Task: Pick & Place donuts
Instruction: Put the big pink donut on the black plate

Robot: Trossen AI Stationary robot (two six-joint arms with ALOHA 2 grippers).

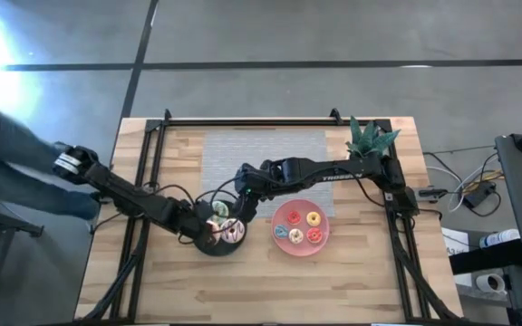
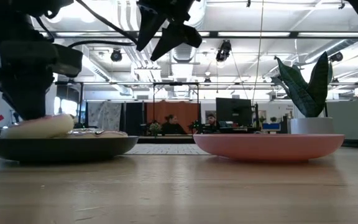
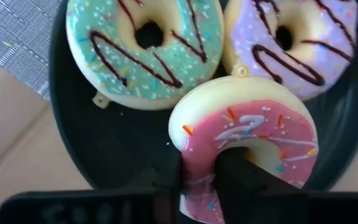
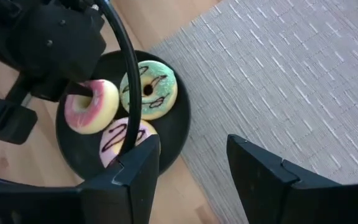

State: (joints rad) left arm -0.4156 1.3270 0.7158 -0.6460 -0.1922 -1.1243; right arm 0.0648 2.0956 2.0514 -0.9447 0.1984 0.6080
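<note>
- High view: the left gripper (image 1: pixel 212 232) sits down over the black plate (image 1: pixel 208 248) near the middle of the wooden table (image 1: pixel 270 281), right among the big donuts. The right gripper (image 1: pixel 244 201) hangs just beside that plate, at the edge of the grey mat (image 1: pixel 265 154). The pink plate (image 1: pixel 277 224) lies just to the right with five small donuts (image 1: pixel 314 218) on it. A potted plant (image 1: pixel 370 138) stands at the far right corner.
- Low view: the black plate (image 2: pixel 61 147) is on the left with a pale donut edge showing above its rim, under a dark gripper. The pink plate (image 2: pixel 269 145) is on the right, the plant (image 2: pixel 306 87) behind it. People sit at desks far back in the room.
- Left wrist view: the left gripper (image 3: pixel 199 180) is clamped on the pink donut (image 3: pixel 247 137), one finger through its hole, and holds it tipped up over the black plate (image 3: pixel 79 118). The green donut (image 3: pixel 145 50) and the white donut (image 3: pixel 294 40), both with dark drizzle, lie flat on the plate, touching it.
- Right wrist view: the right gripper (image 4: pixel 191 165) is part open with nothing between its fingers, above the mat (image 4: pixel 291 74) and the plate's edge. All three big donuts are over the black plate (image 4: pixel 179 134); the pink one (image 4: pixel 92 106) is pinched by the left gripper (image 4: pixel 73 90).
</note>
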